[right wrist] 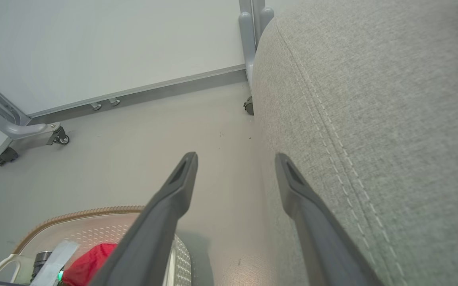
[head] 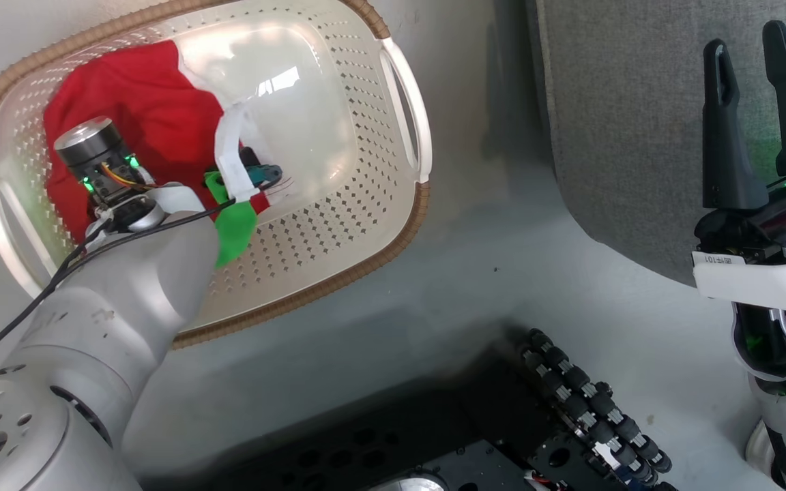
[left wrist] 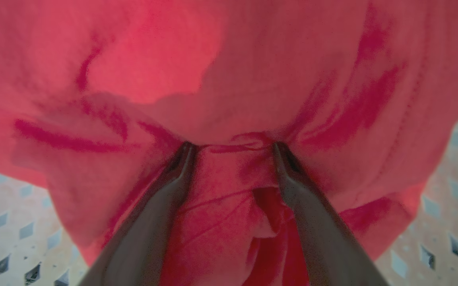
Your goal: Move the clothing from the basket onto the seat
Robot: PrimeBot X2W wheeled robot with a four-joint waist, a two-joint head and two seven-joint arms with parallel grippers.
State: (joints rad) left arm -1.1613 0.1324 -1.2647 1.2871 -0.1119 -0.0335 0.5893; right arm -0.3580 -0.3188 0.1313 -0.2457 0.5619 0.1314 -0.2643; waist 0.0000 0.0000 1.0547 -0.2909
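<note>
Clothing (head: 140, 116): sits bunched at the left end of the basket (head: 366, 225), red. Basket stands on the floor (head: 475, 293), near the seat (head: 625, 123). Not yet on the seat.

Step in hand, by the look of it: the pick-up. Left hand (left wrist: 233, 147) reaches down into the basket, spread wide, tips pressed into the red cloth with a fold bulging between them. Not clenched, nothing gripped. Right hand (head: 744, 37) hangs released and empty, fingers up, close beside the seat's edge.

Next move likely calls for closing the left fingers on that fold, then lifting clear of the basket wall and swinging right over the seat. Soft cloth may slip or trail, so a deep bite helps.

Left wrist view gives the tips' contact with the cloth, which the head view hides under wrist and forearm. Right wrist view adds the seat's stitched seam and a wheeled frame (right wrist: 18, 129) beyond the floor.
</note>
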